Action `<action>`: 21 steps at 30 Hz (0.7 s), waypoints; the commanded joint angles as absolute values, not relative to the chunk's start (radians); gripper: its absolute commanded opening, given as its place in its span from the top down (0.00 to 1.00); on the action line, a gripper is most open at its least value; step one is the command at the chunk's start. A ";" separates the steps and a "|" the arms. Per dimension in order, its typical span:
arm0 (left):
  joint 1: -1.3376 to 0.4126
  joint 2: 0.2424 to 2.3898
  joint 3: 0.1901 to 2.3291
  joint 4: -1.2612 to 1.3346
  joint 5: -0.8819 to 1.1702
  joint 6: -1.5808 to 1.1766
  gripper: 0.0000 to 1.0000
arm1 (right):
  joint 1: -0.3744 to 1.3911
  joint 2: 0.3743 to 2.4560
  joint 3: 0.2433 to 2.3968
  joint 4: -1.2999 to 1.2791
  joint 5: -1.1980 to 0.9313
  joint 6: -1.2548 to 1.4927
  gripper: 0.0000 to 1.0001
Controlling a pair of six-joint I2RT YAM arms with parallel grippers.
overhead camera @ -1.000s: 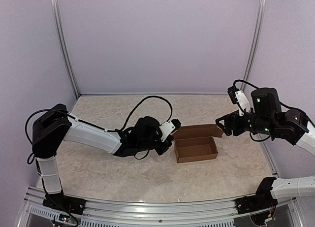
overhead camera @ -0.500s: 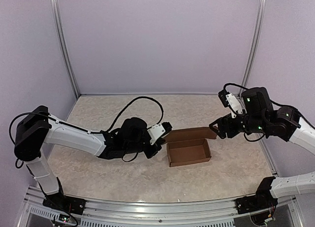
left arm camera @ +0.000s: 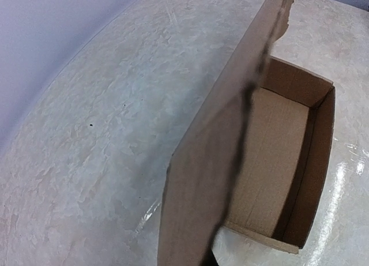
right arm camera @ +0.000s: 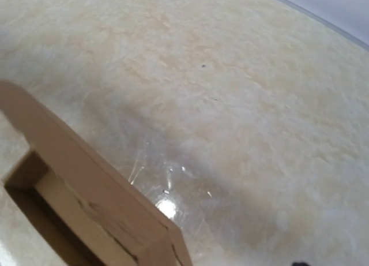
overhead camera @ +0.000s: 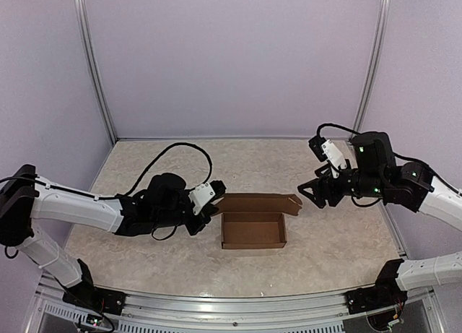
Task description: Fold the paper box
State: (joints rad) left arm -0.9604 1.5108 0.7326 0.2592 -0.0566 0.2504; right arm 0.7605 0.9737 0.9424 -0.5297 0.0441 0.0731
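Note:
A brown paper box (overhead camera: 253,233) lies open on the table, its lid flap (overhead camera: 256,202) standing along the far side. My left gripper (overhead camera: 211,204) is shut on the flap's left end. In the left wrist view the flap (left arm camera: 219,145) runs edge-on up the frame with the box's inside (left arm camera: 277,150) to its right; my fingers are hidden behind it. My right gripper (overhead camera: 306,193) hovers just off the flap's right end with jaws apart, holding nothing. The right wrist view shows only a box corner (right arm camera: 86,162) at lower left.
The marbled tabletop (overhead camera: 159,167) is ringed by lilac walls and two metal posts (overhead camera: 94,66). A metal rail (overhead camera: 216,304) runs along the near edge. Black cables loop over both arms.
The box has slid left and nearer across the table, pulled by my left gripper. My right gripper has followed it leftward, staying beside the flap's right end.

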 commanded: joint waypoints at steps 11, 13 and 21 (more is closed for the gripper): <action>-0.929 1.452 0.669 0.224 -0.030 0.217 1.00 | 0.750 0.920 0.578 -0.075 -0.107 -0.071 0.23; -0.928 1.460 0.672 0.226 -0.029 0.218 1.00 | 0.751 0.940 0.541 -0.027 -0.100 -0.069 0.23; -0.925 1.472 0.674 0.215 -0.032 0.220 1.00 | 0.749 1.009 0.456 0.137 -0.048 -0.066 0.23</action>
State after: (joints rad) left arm -0.9314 1.4612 0.6720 0.2283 -0.0376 0.2279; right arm 0.7601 0.9794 0.4854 0.0017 -0.0711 -0.0628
